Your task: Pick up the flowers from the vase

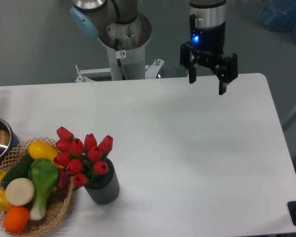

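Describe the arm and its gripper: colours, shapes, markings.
The gripper is black, with two angular fingers splayed from a blocky body showing a small blue light. Above it sits a silver-grey wrist cylinder with a black band. The arm behind has grey round joints and a light blue cap, on a pale column bearing a small red-and-white sticker.
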Available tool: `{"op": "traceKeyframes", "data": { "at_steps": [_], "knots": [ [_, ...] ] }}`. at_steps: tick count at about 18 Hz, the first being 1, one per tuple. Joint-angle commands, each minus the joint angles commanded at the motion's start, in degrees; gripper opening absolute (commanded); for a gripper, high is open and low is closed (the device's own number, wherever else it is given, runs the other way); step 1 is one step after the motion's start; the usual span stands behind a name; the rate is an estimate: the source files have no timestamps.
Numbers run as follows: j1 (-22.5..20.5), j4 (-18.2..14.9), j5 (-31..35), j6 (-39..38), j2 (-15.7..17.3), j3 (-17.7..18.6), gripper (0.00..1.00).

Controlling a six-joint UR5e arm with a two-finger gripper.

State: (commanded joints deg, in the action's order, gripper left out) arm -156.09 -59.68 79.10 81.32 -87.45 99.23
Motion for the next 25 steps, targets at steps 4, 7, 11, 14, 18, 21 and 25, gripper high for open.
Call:
{"op": "traceKeyframes", "data": {
  "at_steps": [4, 7, 11, 14, 18, 21, 25],
  "knots": [
    [0.1, 0.0, 0.0, -1.2, -0.1, 0.0, 1.00],
    [0.0, 0.3, -0.2, -1.2, -0.4, -0.1, 1.00],
    [-0.2, 1.4, -4.6, -9.7, -0.4, 0.2, 1.00],
    [0.0, 3.4, -7.3, -13.9, -0.4, 0.6, 1.00],
    [0.0, 7.7, -10.1, -19.2, -0.6, 1.9, 1.00],
    [0.0, 11.3, -12.5, -21.6, -1.2, 2.6, 1.00],
    [0.3, 13.0, -12.7, -23.9, -2.1, 2.4, 1.00]
  ]
}}
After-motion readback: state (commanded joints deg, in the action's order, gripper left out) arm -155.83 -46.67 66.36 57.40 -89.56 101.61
